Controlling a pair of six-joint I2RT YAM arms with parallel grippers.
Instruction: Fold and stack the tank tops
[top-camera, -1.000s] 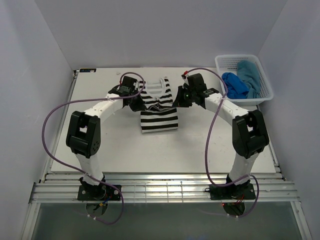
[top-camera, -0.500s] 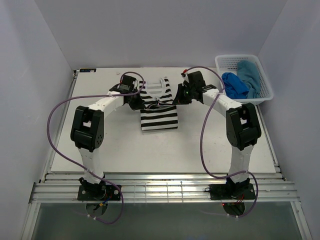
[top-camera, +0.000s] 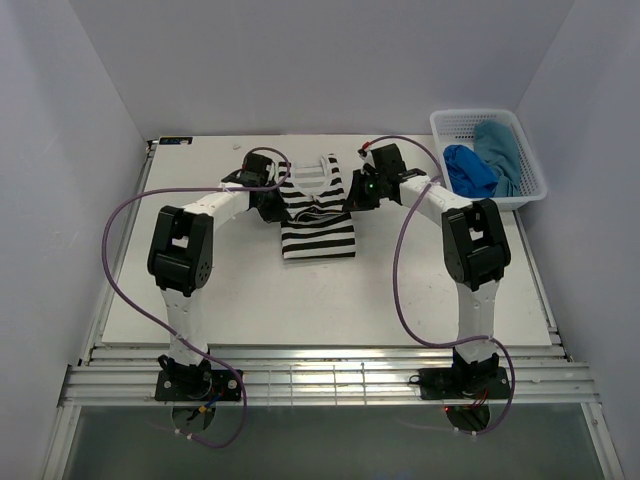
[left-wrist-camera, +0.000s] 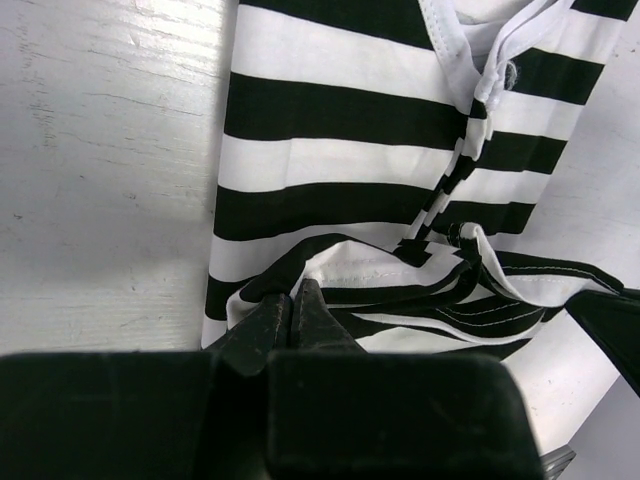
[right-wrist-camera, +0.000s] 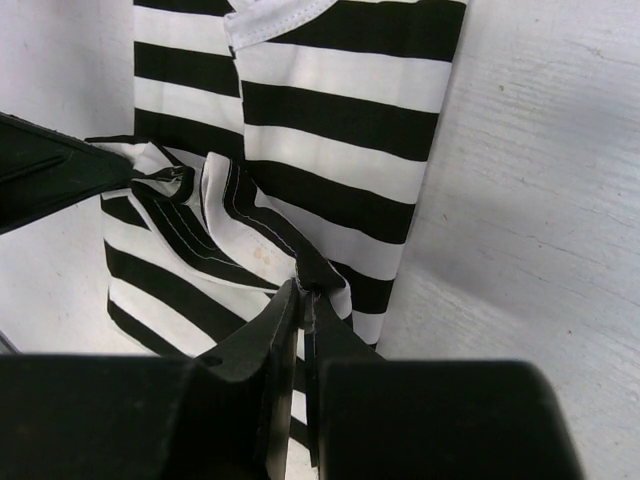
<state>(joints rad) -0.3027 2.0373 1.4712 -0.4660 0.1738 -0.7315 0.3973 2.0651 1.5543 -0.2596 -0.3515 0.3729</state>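
- The left fingers (left-wrist-camera: 285, 312) are pressed together on a bunched fold at the left edge of the striped tank top (left-wrist-camera: 340, 160).
- The right fingers (right-wrist-camera: 292, 318) are likewise pinched shut, with a thin fold of the same top's right edge caught between their tips.
- Between the two grips the cloth is gathered into a crumpled ridge. White hem stitching and narrow black seams are shown there.
- Beyond the ridge, broad black and white horizontal bands are laid flat, and a white-trimmed strap or neckline edge is seen at the top of both wrist views.
- From above, the striped tank top (top-camera: 318, 225) is seen in the middle of the tabletop (top-camera: 250, 290), nearer its far edge. The white neckline is turned toward the far edge and a tidy striped rectangle toward the near edge.
- The left fingers (top-camera: 272, 200) and right fingers (top-camera: 358, 192) are placed at the garment's two sides, level with the ridge.
- A white mesh basket (top-camera: 440, 125) is set at the far right corner of the tabletop.
- Inside it, the royal blue tank top (top-camera: 468, 170) is heaped on the left and the teal tank top (top-camera: 500, 150) on the right, the two touching.
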